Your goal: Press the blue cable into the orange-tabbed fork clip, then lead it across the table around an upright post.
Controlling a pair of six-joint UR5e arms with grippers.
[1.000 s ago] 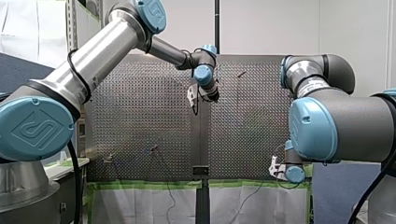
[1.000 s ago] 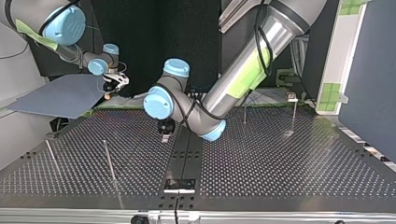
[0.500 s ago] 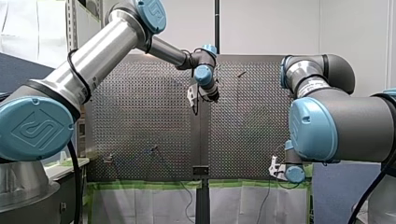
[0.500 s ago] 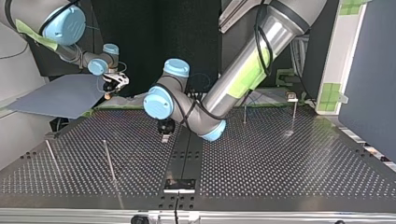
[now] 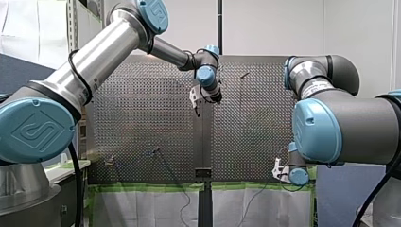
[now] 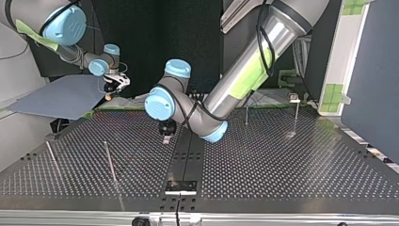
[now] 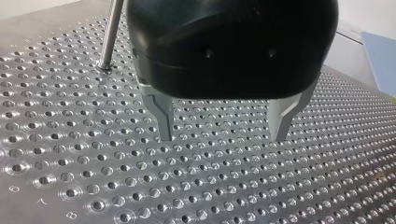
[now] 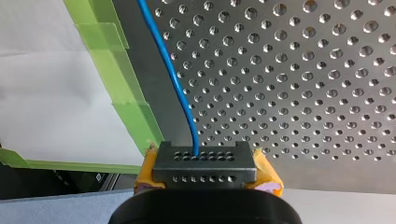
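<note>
Blue cable (image 8: 180, 88) is pinched in the yellow-padded jaws of my right gripper (image 8: 205, 164) and runs ahead past green tape strips (image 8: 122, 81) along the holey metal tabletop (image 8: 303, 93), while my left gripper (image 7: 223, 132) hangs with jaws wide over that tabletop, a thin upright metal post (image 7: 111, 32) standing just beyond it.

The perforated metal table (image 6: 282, 165) carries thin upright posts (image 6: 110, 163) and green tape (image 8: 133, 112) along one edge.

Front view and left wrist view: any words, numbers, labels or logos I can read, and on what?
No text can be quoted.
Joint cap on my left arm: embossed logo emblem, no legible letters.
Table: tiny engraved marks beside the holes, too faint to read.
</note>
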